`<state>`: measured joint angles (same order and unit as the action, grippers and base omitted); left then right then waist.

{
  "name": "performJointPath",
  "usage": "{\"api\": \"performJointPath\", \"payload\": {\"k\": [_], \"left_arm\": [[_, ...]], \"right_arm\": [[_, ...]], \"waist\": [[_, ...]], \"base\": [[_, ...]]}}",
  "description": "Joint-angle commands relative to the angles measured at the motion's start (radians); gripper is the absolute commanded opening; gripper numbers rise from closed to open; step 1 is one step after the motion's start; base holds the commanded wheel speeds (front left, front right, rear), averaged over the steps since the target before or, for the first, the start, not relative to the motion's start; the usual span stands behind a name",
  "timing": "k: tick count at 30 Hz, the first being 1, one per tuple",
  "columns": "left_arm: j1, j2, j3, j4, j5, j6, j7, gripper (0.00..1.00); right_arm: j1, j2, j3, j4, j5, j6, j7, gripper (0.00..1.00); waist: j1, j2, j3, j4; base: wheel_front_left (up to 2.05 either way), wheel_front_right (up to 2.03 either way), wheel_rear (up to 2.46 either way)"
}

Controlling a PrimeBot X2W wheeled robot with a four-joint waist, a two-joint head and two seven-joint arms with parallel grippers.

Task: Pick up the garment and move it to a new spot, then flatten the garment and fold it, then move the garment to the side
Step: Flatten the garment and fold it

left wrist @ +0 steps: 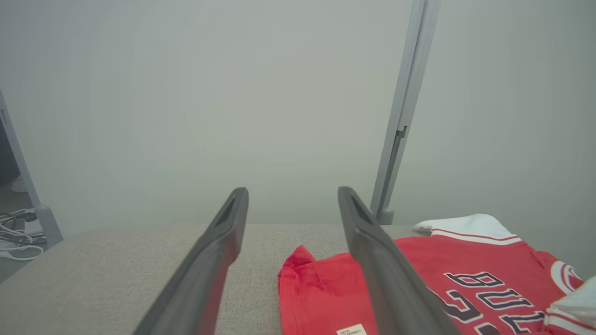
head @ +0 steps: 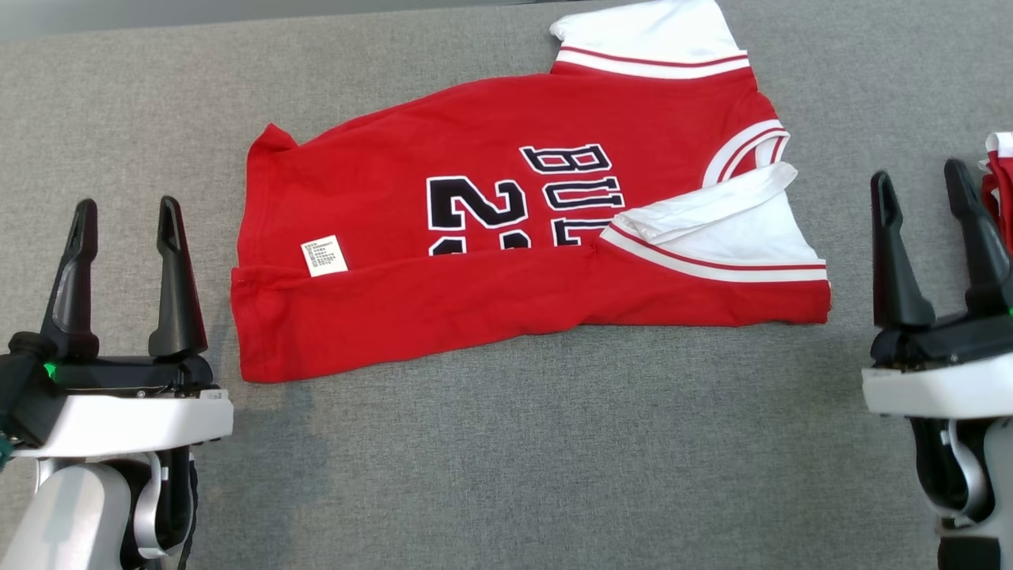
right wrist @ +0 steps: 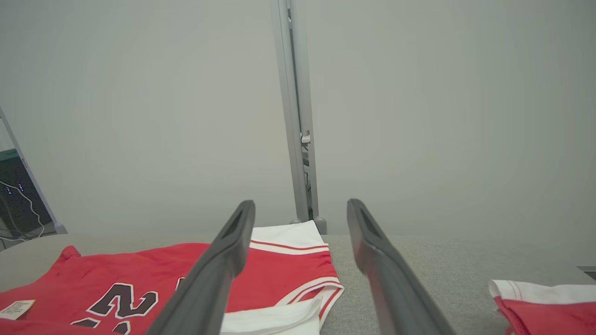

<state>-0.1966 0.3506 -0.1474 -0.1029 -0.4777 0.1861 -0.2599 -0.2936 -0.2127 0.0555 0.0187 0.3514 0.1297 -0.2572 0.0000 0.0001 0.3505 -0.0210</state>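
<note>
Between the two arms, on the grey table [head: 554, 443], the garment [head: 506, 261] is laid long from left to right. Its hem is nearest the left pincer [head: 127, 207], its sleeves nearest the right pincer [head: 919, 172]; both are spread wide and empty

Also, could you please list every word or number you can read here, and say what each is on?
"BUL": black print on the red garment, remaining letters hidden by the fold.
"2": same print, next digit mostly covered.
The white label: text too small to read.
</note>
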Motion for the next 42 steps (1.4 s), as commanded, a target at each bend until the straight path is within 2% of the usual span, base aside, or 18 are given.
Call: {"api": "performJointPath", "payload": {"k": [1, 7, 12, 20, 29, 40, 41, 42], "left_arm": [[-0.019, -0.005, 0.005, -0.004, 0.012, -0.004, -0.004, 1.00], [0.040, -0.038, 0.053, 0.042, 0.103, -0.064, -0.004, 1.00], [0.050, -0.063, 0.076, 0.084, 0.118, -0.120, -0.005, 1.00], [0.044, -0.084, 0.080, 0.146, 0.123, -0.176, -0.005, 1.00], [0.031, -0.124, 0.028, 0.313, 0.074, -0.223, 0.028, 1.00], [-0.043, -0.137, 0.011, 0.543, 0.000, -0.276, 0.057, 1.00], [-0.049, -0.134, 0.008, 0.554, -0.002, -0.280, 0.063, 0.96], [-0.054, -0.134, 0.004, 0.561, -0.007, -0.283, 0.064, 0.38]], "right_arm": [[0.013, 0.003, -0.007, -0.002, -0.012, 0.002, -0.006, 1.00], [0.090, 0.048, -0.040, -0.017, -0.075, 0.002, 0.003, 1.00], [0.105, 0.068, -0.055, -0.022, -0.092, 0.002, 0.005, 1.00], [0.097, 0.079, -0.059, -0.009, -0.083, 0.002, 0.013, 1.00], [0.079, 0.086, -0.049, 0.159, -0.069, 0.002, 0.013, 1.00], [0.015, 0.098, -0.001, 0.349, -0.027, 0.002, -0.003, 1.00], [0.007, 0.099, 0.008, 0.359, -0.021, 0.002, -0.005, 1.00], [0.001, 0.100, 0.018, 0.374, -0.012, 0.002, -0.006, 1.00]], "waist": [[0.0000, -0.0001, -0.003, 0.001], [0.0000, -0.0001, -0.018, 0.002], [0.0000, -0.0001, -0.021, 0.003], [0.0000, -0.0001, -0.022, 0.007], [0.0000, -0.0001, 0.013, 0.008], [0.0000, -0.0001, 0.048, 0.004], [0.0000, -0.0001, 0.050, 0.002], [0.0000, -0.0001, 0.052, 0.001]], "base": [[0.00, 0.00, 0.00], [0.00, 0.00, 0.00], [0.00, 0.00, 0.00], [0.00, 0.00, 0.00], [0.00, 0.00, 0.00], [0.00, 0.00, 0.00], [0.00, 0.00, 0.00], [0.00, 0.00, 0.00]]}}
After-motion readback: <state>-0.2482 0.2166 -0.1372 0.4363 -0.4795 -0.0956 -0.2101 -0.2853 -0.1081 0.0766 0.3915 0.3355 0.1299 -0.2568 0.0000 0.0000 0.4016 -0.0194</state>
